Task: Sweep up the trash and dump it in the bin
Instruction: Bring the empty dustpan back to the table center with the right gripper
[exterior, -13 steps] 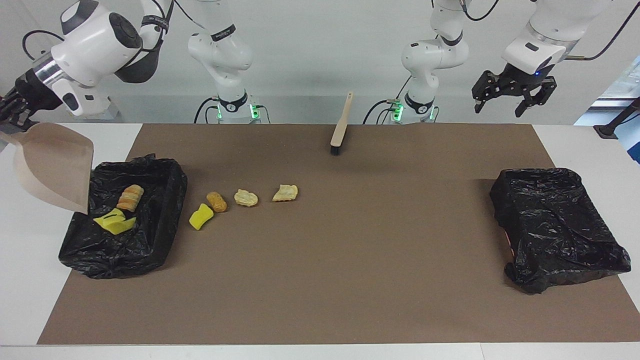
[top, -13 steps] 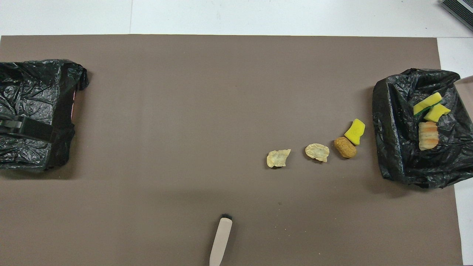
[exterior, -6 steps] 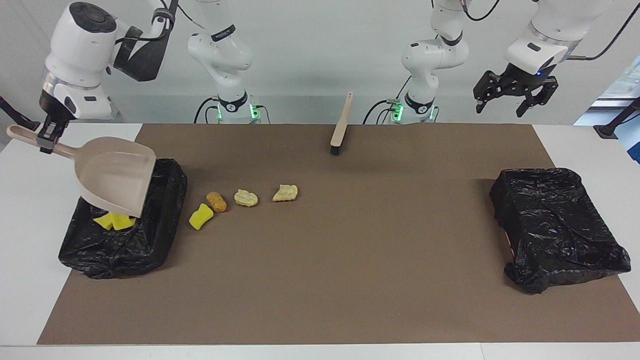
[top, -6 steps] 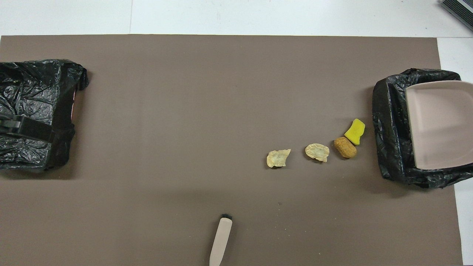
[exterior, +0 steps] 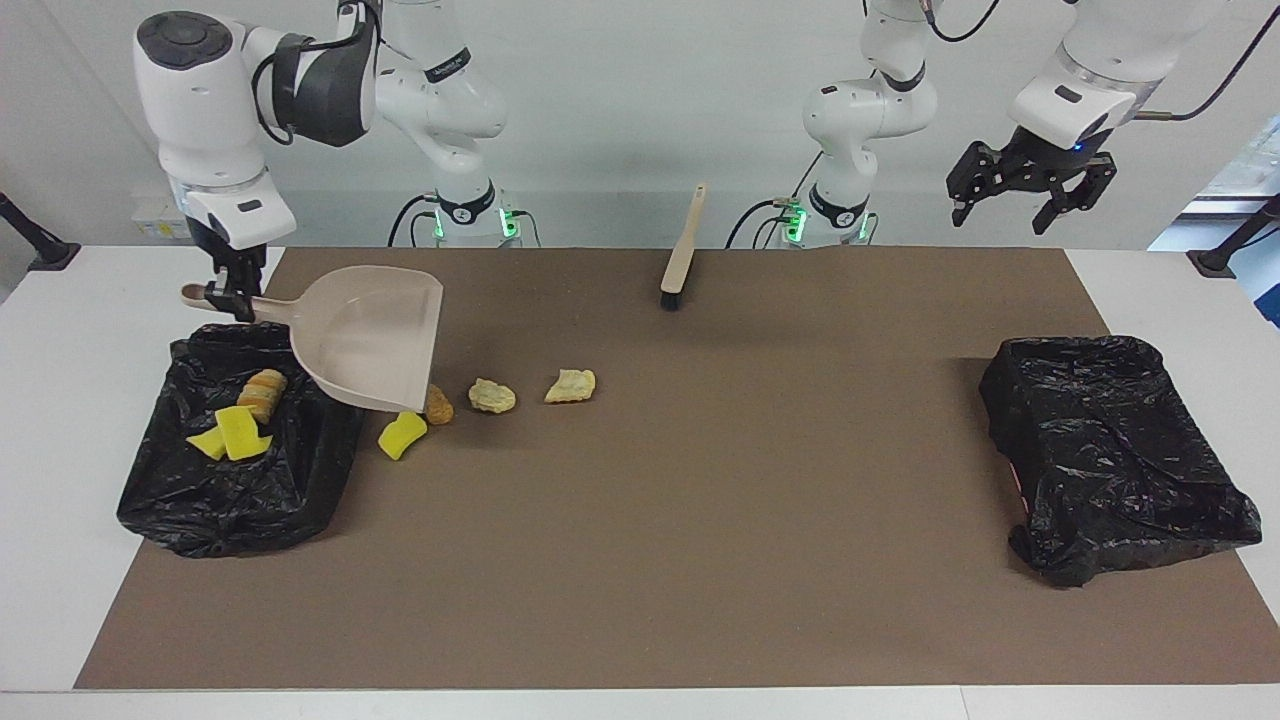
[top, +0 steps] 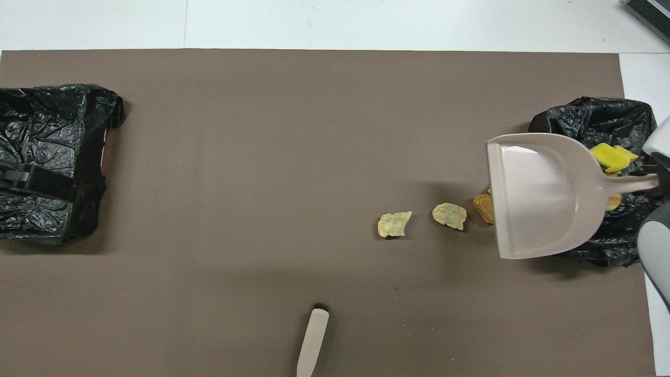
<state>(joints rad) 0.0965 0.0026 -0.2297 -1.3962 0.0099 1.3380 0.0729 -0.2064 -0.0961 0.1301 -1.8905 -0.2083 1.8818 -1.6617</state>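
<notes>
Dustpan swung off the bin, now tilted over the mat.
Right gripper (exterior: pixel 237 300) clamped on the dustpan (exterior: pixel 375 340) handle over the bin (exterior: pixel 240 500); pan mouth above the yellow chunk (exterior: pixel 402 437) and brown lump (exterior: pixel 440 407); two pale lumps (exterior: pixel 492 396) beside them; three pieces in the bin; left gripper (exterior: pixel 1030 195) waits wide open, empty.

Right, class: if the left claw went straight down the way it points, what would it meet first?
Probably the black-lined bin at the left arm's end: the overhead view shows the open left claw hanging over it, with nothing between.
</notes>
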